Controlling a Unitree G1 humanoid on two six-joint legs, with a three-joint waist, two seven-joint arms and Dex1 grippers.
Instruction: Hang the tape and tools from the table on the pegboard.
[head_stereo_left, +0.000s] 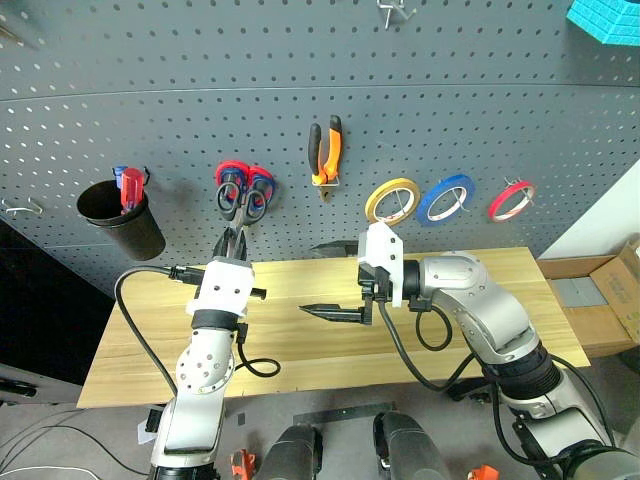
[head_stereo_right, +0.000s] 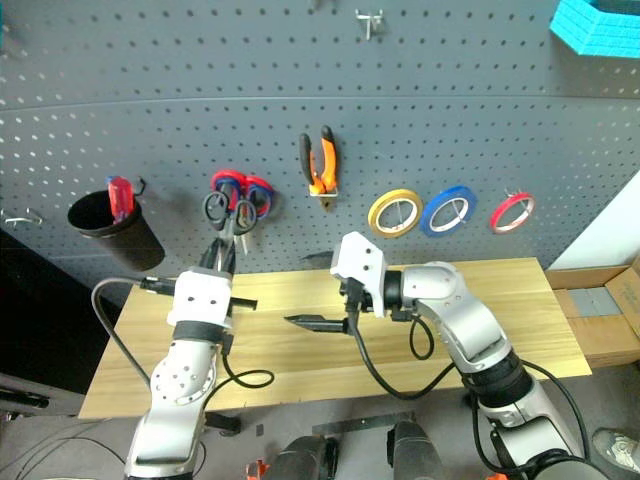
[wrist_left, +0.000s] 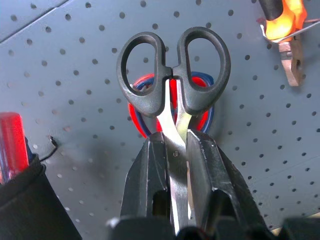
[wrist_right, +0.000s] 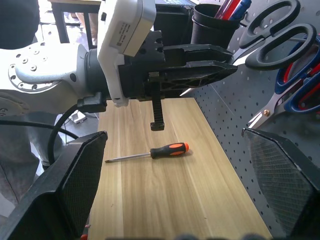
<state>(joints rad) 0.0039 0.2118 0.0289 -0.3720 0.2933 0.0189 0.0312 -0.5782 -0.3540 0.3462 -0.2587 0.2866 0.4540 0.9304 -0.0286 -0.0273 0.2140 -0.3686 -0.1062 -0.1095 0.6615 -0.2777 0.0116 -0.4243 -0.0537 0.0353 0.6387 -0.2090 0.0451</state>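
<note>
My left gripper (head_stereo_left: 232, 248) is shut on the blades of the small black-handled scissors (wrist_left: 172, 75), handles up. It holds them against the pegboard (head_stereo_left: 200, 90), right in front of the hanging red-and-blue scissors (head_stereo_left: 250, 188). The orange-and-black pliers (head_stereo_left: 325, 150) hang on a hook, and the red tape (head_stereo_left: 511, 199) hangs at the right end of the row of rolls. The screwdriver (wrist_right: 155, 151) lies on the table (head_stereo_left: 320, 350) below my left gripper. My right gripper (head_stereo_left: 328, 280) hovers over the table's middle, pointing left, open and holding nothing.
Yellow tape (head_stereo_left: 391, 200) and blue tape (head_stereo_left: 446, 197) hang beside the red one. A black cup (head_stereo_left: 122, 215) holding a red-handled tool hangs at the left. Bare hooks sit at the top (head_stereo_left: 395, 10) and far left (head_stereo_left: 20, 208). A cardboard box (head_stereo_left: 610, 290) stands right of the table.
</note>
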